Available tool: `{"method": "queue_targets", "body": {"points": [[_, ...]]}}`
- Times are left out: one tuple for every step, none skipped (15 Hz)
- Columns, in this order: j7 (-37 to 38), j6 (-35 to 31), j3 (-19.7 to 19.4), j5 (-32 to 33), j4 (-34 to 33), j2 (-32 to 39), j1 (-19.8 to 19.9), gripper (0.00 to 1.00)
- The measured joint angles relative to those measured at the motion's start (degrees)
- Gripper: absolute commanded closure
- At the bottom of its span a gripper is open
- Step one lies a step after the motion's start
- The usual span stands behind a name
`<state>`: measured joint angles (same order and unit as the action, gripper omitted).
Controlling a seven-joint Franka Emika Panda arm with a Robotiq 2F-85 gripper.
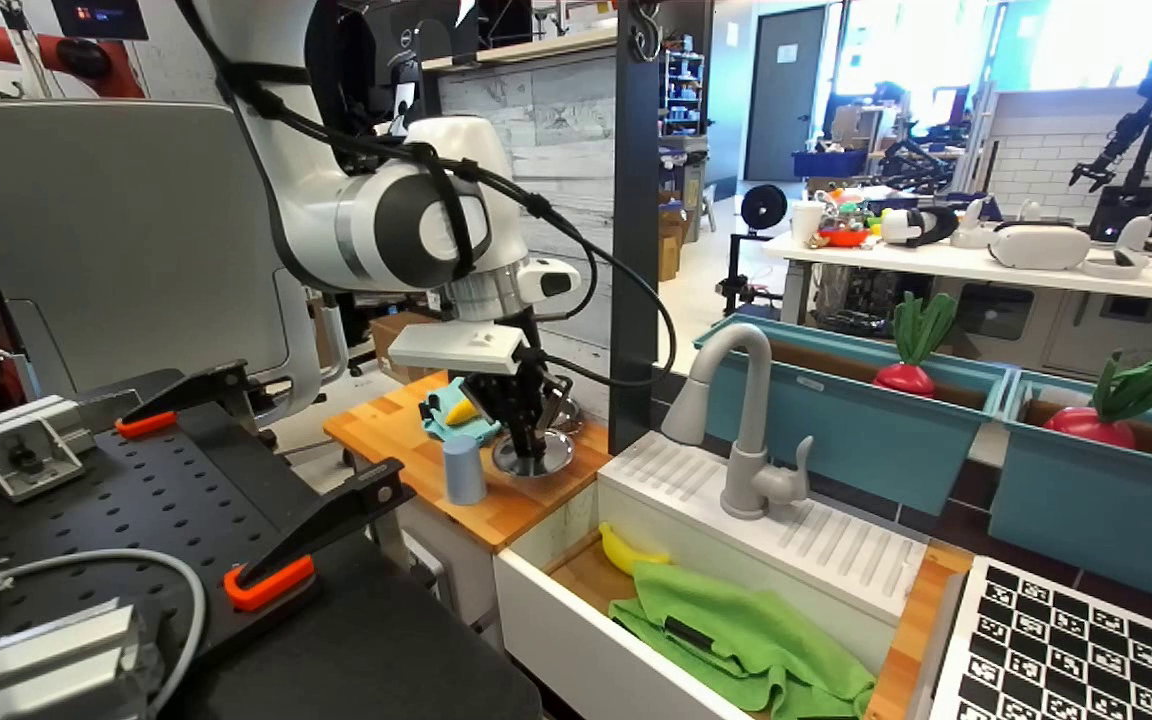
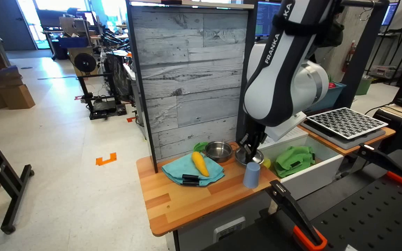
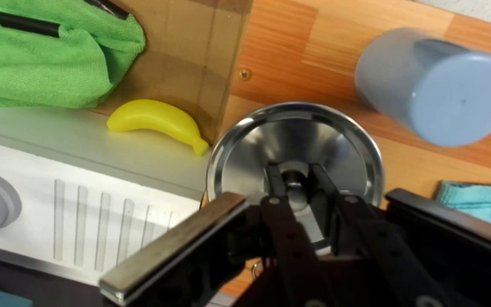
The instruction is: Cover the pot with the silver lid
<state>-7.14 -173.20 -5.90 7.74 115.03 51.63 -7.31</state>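
Observation:
The silver lid [image 3: 301, 134] is a round shiny disc with a dark knob. It shows in both exterior views [image 1: 558, 457] [image 2: 239, 157], low over the wooden counter near the sink. My gripper [image 3: 293, 166] points down at it, also seen in the exterior views [image 1: 528, 452] [image 2: 250, 157]. Its fingers are close together, one on each side of the knob, shut on it. I cannot tell whether the lid touches the counter. The silvery pot [image 2: 218, 151] stands uncovered beside the lid, against the wall panel. In the wrist view the gripper hides most of it.
A blue cup [image 2: 252, 175] stands upside down close to the lid. A teal cloth [image 2: 180, 169] with a yellow toy vegetable [image 2: 200, 164] lies near the pot. The sink holds a banana [image 3: 156, 121] and a green cloth [image 3: 49, 64]. A faucet [image 1: 746, 430] rises behind the sink.

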Motion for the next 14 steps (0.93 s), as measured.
{"method": "queue_targets", "body": {"points": [[0.0,0.0,0.1,0.0,0.4,-1.0,0.1,0.95],[0.0,0.0,0.2,0.0,0.8,-1.9,0.2,0.95],[0.0,0.0,0.3,0.0,1.1,-2.7,0.3,0.95],[0.0,0.0,0.4,0.0,1.2,-3.4,0.4,0.95],[0.0,0.0,0.5,0.0,1.3,-4.0,0.4,0.95],[0.0,0.0,0.7,0.0,1.3,-4.5,0.4,0.95],[0.0,0.0,0.9,0.0,1.3,-4.9,0.4,0.95],[0.0,0.0,1.2,0.0,1.3,-5.1,0.4,0.95],[0.0,0.0,1.6,0.0,1.2,-5.2,0.4,0.95],[0.0,0.0,1.9,0.0,1.1,-5.2,0.4,0.95],[0.0,0.1,2.2,0.0,0.9,-5.1,0.4,0.95],[0.0,0.1,2.5,0.0,0.8,-5.1,0.4,0.95],[0.0,0.2,2.9,0.0,0.6,-5.1,0.4,0.95],[0.0,0.4,3.1,0.0,0.3,-5.1,0.4,0.95]]}}
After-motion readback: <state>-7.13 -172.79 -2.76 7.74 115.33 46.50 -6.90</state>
